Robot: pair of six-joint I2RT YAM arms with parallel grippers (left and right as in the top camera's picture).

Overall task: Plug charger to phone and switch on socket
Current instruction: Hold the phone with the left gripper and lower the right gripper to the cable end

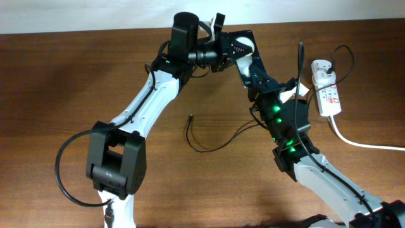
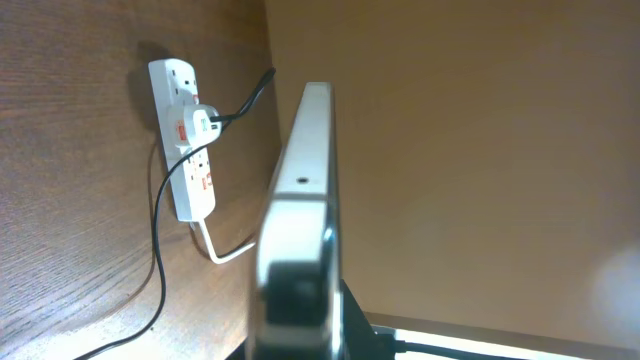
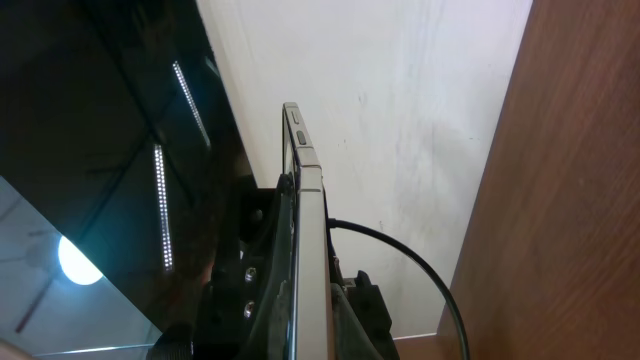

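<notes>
Overhead, both arms meet above the far side of the wooden table [image 1: 76, 76], the phone [image 1: 236, 45] raised flat between them and clear of the surface. The right gripper [image 3: 305, 300] is clamped on the phone, a dark finger on each face. The left gripper [image 1: 221, 54] sits against the phone, but blur hides its fingers, so its grip cannot be told. The charger [image 1: 202, 150] lies looped on the table, its plug tip [image 1: 191, 117] free. Its white adapter [image 1: 323, 76] sits in the socket [image 1: 328, 95] at the right edge.

Left pincer [image 1: 221, 47] against the phone, grip unclear, right pincer [image 1: 245, 56] clamped
</notes>
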